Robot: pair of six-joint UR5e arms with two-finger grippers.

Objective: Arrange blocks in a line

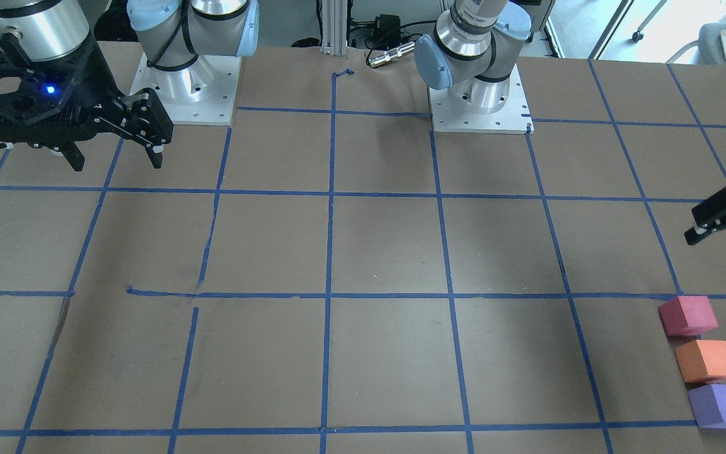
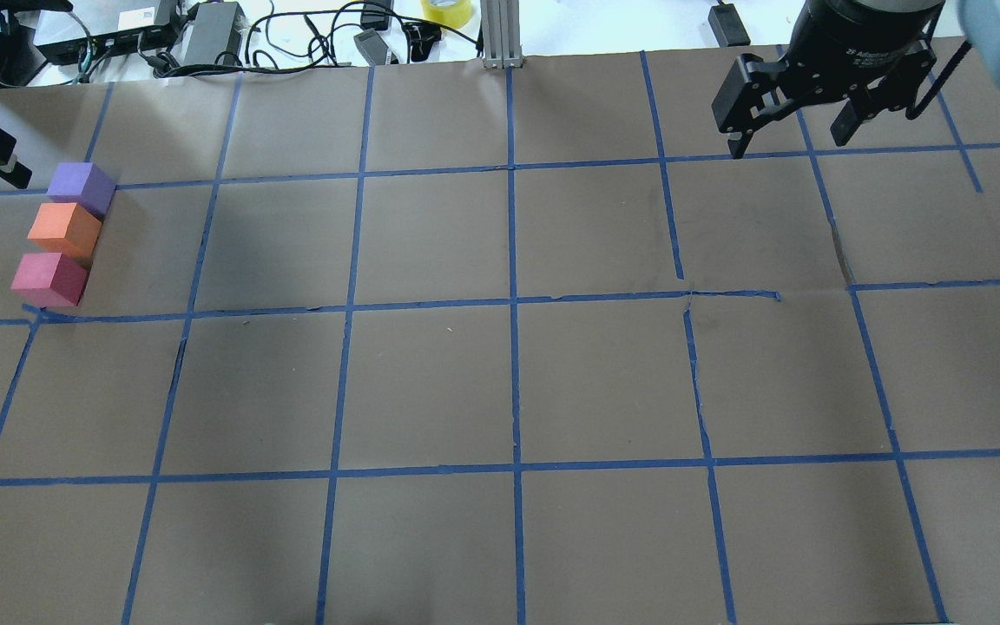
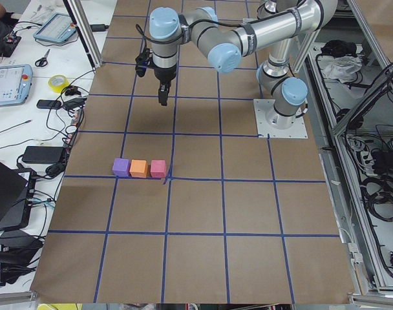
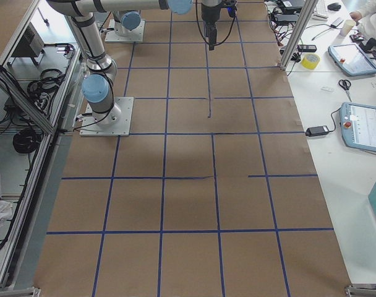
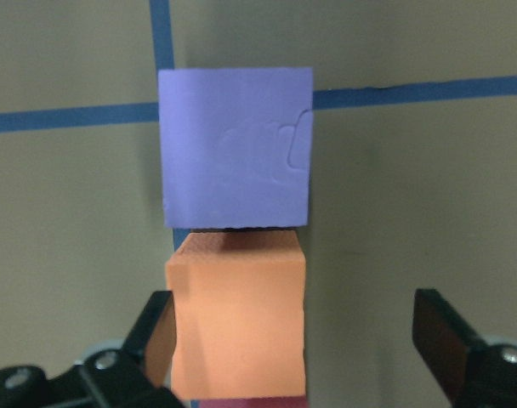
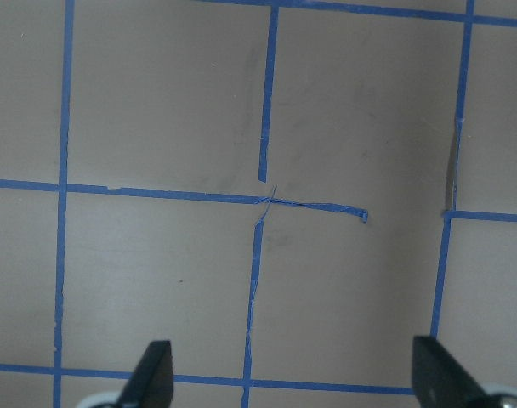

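Three foam blocks lie touching in a line near the table's left end: purple, orange, crimson-pink. They also show in the front view as purple, orange and pink. My left gripper is open and empty, raised above the line. Its wrist view shows the purple block ahead and the orange block by the left finger. My right gripper is open and empty, high over the far right of the table, away from the blocks.
Blue tape lines grid the brown table. The two arm bases stand at the robot's edge. Cables, a yellow tape roll and a metal post lie beyond the far edge.
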